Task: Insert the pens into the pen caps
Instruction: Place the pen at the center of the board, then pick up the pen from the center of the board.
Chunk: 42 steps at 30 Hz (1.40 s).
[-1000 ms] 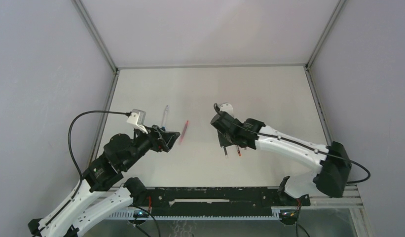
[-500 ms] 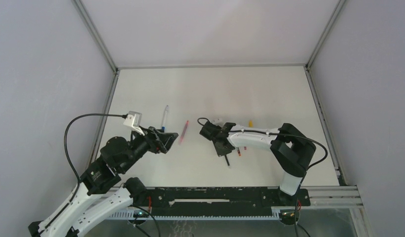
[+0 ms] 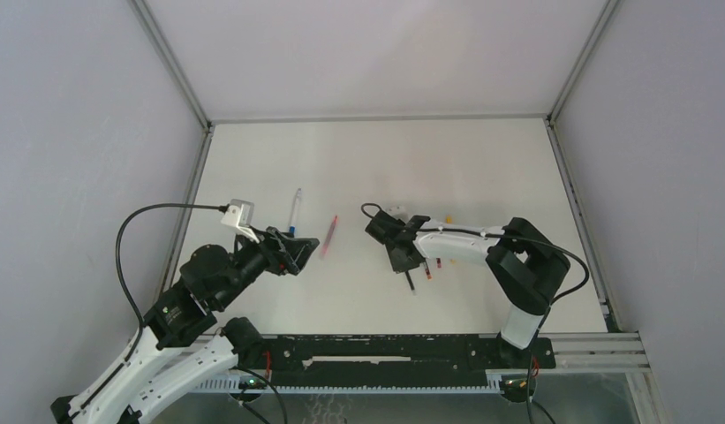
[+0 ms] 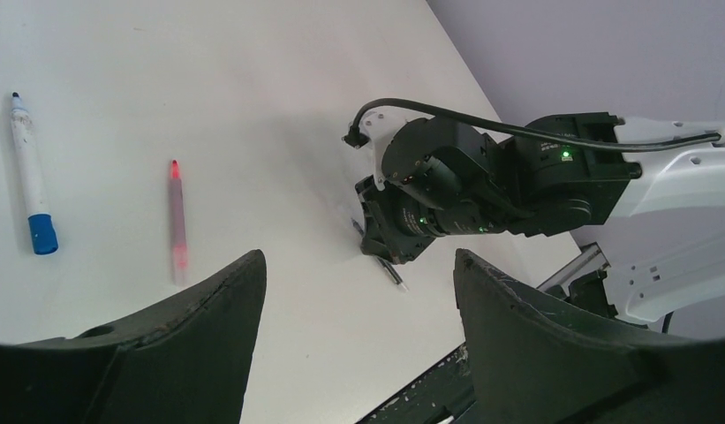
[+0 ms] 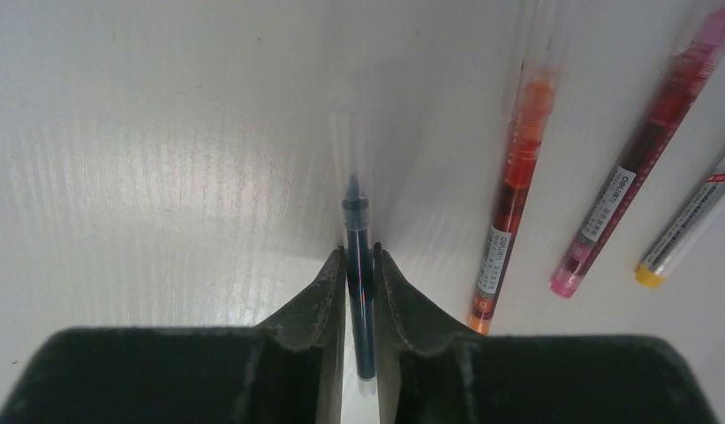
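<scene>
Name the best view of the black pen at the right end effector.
Right wrist: the black pen sits sharp and central inside the right end effector. Top external shows only a thin dark sliver; left wrist, just an end poking out beneath.

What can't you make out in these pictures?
- Right wrist view: whether the right gripper grips the black pen or merely flanks it; the fingers sit too close to tell.
- Same view: the yellow-ended pen is cut off by the right edge.
- Top view: the pens beside that gripper are too small to tell capped from uncapped.
</scene>
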Motion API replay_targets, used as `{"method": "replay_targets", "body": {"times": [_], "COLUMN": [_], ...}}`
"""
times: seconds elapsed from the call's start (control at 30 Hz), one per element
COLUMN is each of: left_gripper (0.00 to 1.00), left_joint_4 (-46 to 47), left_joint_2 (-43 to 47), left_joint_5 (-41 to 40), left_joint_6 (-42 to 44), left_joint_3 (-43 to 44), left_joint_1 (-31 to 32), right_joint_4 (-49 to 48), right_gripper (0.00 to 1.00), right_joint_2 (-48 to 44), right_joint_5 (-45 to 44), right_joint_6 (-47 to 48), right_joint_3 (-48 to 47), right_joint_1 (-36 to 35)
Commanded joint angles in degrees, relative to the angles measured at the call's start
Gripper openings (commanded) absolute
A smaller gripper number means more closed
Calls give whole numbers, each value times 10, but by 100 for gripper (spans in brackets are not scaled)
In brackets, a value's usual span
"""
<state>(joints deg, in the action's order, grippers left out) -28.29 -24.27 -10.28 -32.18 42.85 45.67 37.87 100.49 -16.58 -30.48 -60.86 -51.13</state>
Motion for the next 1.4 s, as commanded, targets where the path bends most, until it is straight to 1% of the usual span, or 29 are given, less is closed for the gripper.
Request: {"method": "replay_targets", "body": {"times": [0.0, 0.13, 0.3, 0.4, 0.5, 0.57, 0.63, 0.7, 0.8, 0.93, 1.1, 1.23, 1.3, 1.37], "left_gripper": [81, 81, 81, 81, 83, 83, 83, 83, 83, 82, 81, 80, 79, 74], "left_joint_4": [5, 3, -4, -17, -28, -32, -38, -42, -37, -20, -3, 29, 48, 61], "left_joint_2": [-1, -1, 3, 3, -15, -40, -66, -95, -140, -212, -329, -397, -428, -465], "left_joint_5": [3, 0, -9, -28, -38, -39, -47, -56, -58, -45, -26, 9, 38, 53], "left_joint_6": [-10, -15, -17, -20, -21, -19, -14, -8, 14, 58, 105, 117, 129, 145], "left_joint_3": [-7, -9, -12, -11, -11, -12, -12, -8, 4, 26, 62, 74, 79, 88], "left_joint_1": [-1, -2, -2, -2, -2, -2, -3, -7, -19, -40, -76, -111, -116, -116], "right_joint_4": [-18, -22, -18, -10, -7, -22, -31, -33, -27, -25, -24, -16, -13, -10], "right_gripper": [24, 34, 36, 37, 39, 39, 39, 40, 40, 40, 40, 39, 39, 39], "right_joint_2": [-7, -12, -36, -85, -168, -239, -297, -349, -401, -452, -503, -533, -549, -564], "right_joint_5": [-15, -8, -4, 6, 41, 94, 119, 129, 126, 119, 119, 123, 124, 123], "right_joint_6": [16, 21, 23, 29, 48, 71, 73, 67, 55, 35, 12, -1, -3, -5], "right_joint_3": [29, 35, 35, 33, 21, 20, 21, 21, 26, 52, 93, 115, 125, 136], "right_joint_1": [17, 17, 15, 14, 10, 8, 9, 9, 9, 8, 9, 7, 6, 6]}}
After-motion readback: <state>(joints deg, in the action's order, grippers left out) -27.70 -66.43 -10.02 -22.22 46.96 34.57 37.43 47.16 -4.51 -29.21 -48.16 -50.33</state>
